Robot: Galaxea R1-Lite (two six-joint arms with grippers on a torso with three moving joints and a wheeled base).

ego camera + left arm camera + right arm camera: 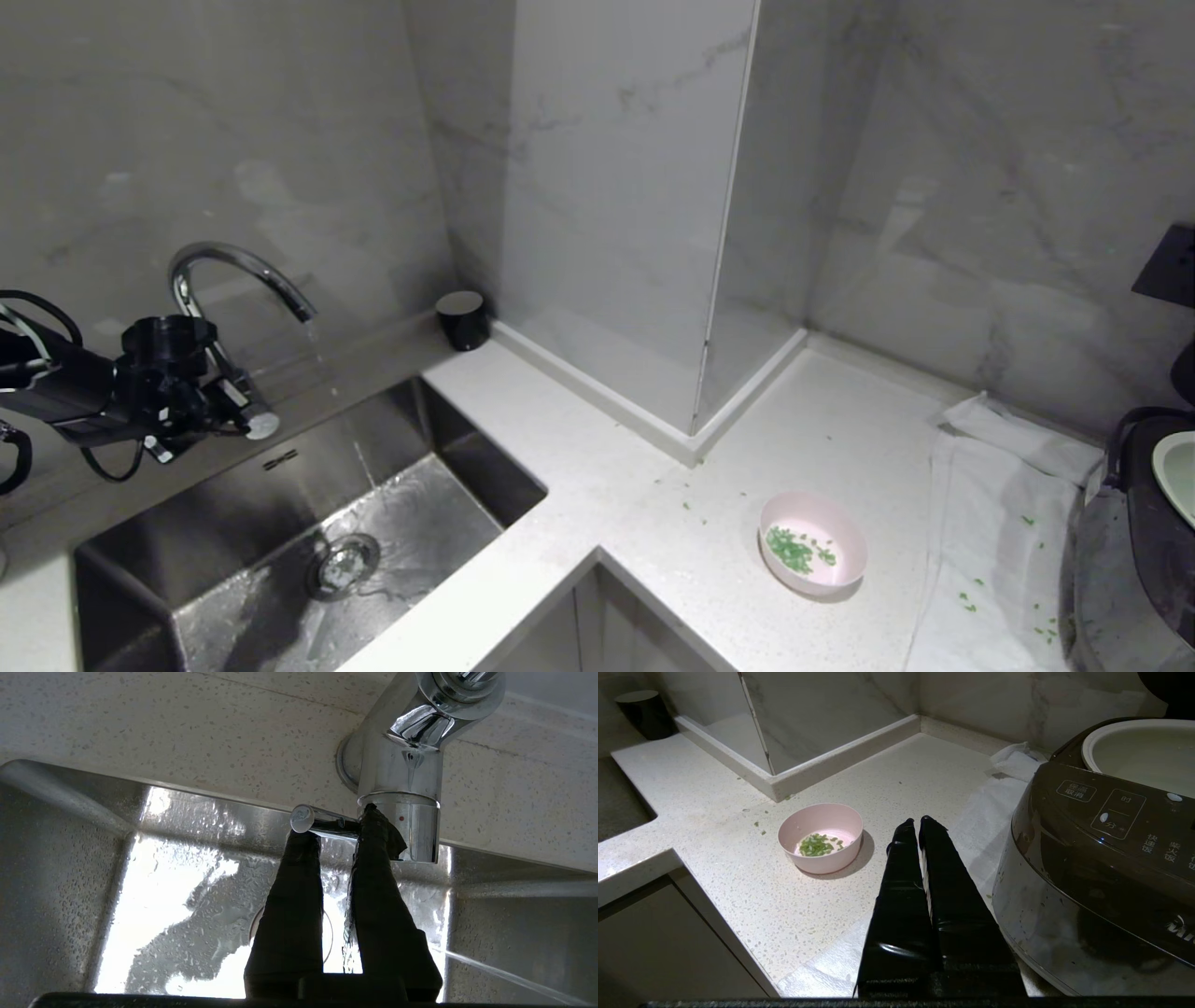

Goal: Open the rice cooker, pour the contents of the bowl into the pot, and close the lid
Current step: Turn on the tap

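Observation:
The pale pink bowl [813,543] [821,837] sits on the white counter with the green chopped bits [792,549] [816,844] in it. At the far right stands the dark rice cooker [1144,569] [1092,858]. Its white pot [1134,751] is uncovered, and the lid [1169,686] is raised and mostly out of view. My right gripper [916,820] hovers shut and empty between bowl and cooker. Far left, over the sink, my left gripper [245,420] [338,823] is slightly open, its tips against the faucet lever [322,822].
Water runs from the chrome faucet [233,266] into the steel sink [439,420]. A black cup [463,319] stands in the back corner. A white cloth [999,560] lies beside the cooker, and loose green bits are scattered on it and the counter.

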